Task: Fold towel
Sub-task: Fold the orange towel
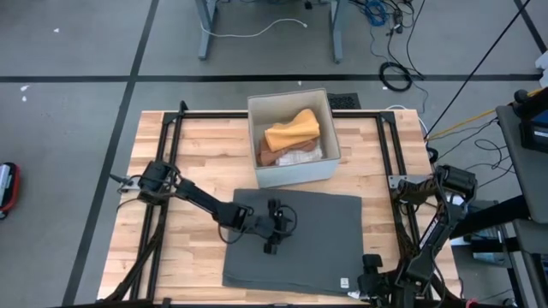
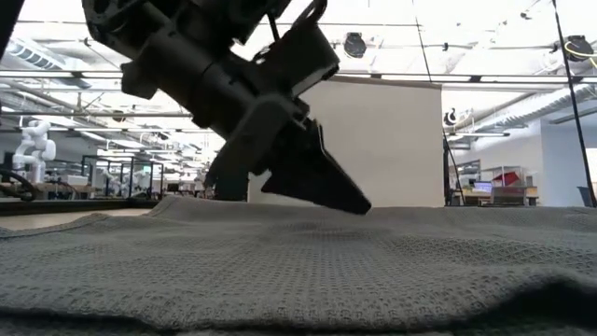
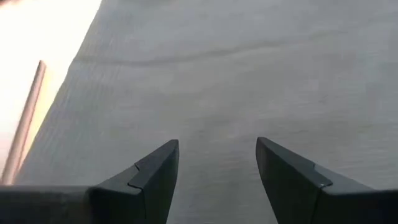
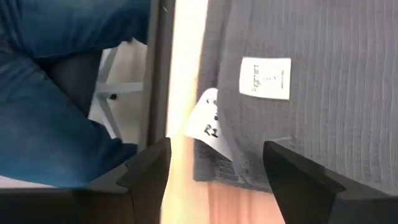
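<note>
Right now your right claw (image 1: 370,275) is hanging released over the towel's (image 1: 317,239) tagged near-right corner — closer than your left claw (image 1: 276,231), released mid-towel.

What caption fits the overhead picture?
Left hand open over a grey towel spread flat beside a bin of cloths.
</note>
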Motion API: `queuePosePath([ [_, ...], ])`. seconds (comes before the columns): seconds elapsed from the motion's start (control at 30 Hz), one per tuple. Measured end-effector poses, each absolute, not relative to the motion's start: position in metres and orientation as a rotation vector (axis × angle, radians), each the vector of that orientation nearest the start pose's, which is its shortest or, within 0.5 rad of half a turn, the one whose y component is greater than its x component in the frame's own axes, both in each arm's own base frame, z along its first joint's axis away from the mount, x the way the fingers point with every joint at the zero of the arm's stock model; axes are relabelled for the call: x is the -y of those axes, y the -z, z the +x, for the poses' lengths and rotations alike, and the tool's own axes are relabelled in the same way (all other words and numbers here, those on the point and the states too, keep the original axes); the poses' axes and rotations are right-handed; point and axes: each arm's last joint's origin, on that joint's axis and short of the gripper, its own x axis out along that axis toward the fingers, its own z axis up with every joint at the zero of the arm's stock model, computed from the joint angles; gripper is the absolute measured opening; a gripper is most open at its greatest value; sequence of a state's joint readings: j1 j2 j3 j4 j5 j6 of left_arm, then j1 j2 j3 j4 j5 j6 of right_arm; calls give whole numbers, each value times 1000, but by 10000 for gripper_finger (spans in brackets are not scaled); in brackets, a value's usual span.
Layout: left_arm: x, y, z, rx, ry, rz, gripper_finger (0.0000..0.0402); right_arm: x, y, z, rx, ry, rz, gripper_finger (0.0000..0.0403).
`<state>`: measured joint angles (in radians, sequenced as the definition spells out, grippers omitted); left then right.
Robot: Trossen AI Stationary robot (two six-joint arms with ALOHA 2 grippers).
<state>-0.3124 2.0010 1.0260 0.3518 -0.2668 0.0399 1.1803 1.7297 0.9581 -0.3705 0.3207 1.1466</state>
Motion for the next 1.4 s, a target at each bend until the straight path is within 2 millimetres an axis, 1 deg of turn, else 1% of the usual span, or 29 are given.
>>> queuePosePath([
  [0.13, 126, -123, 377, -551, 85, 212, 222, -294, -138, 129, -1114, -146, 202, 243],
  [0.27, 139, -130, 377, -472, 160, 181, 222, -298, -130, 130, -1115, -148, 203, 243],
  [0.37, 146, -134, 376, -432, 184, 167, 222, -300, -127, 131, -1104, -151, 204, 242],
  [0.57, 156, -141, 376, -355, 209, 148, 222, -298, -126, 131, -1096, -123, 185, 236],
  [0.63, 159, -141, 375, -351, 216, 148, 222, -297, -126, 131, -1096, -110, 180, 222],
  [0.73, 160, -140, 375, -347, 216, 139, 222, -296, -125, 131, -1096, -100, 169, 183],
  [0.9, 157, -122, 379, -364, 202, 121, 222, -294, -124, 131, -1095, -92, 152, 87],
  [1.0, 156, -109, 386, -375, 191, 118, 222, -294, -124, 131, -1094, -103, 142, 24],
  [1.03, 155, -106, 390, -379, 189, 118, 222, -294, -124, 131, -1094, -106, 139, 13],
  [1.23, 156, -94, 411, -380, 225, 102, 222, -294, -124, 131, -1095, -108, 136, 7],
  [1.4, 153, -84, 420, -414, 247, 98, 222, -295, -124, 131, -1089, -112, 132, 3],
])
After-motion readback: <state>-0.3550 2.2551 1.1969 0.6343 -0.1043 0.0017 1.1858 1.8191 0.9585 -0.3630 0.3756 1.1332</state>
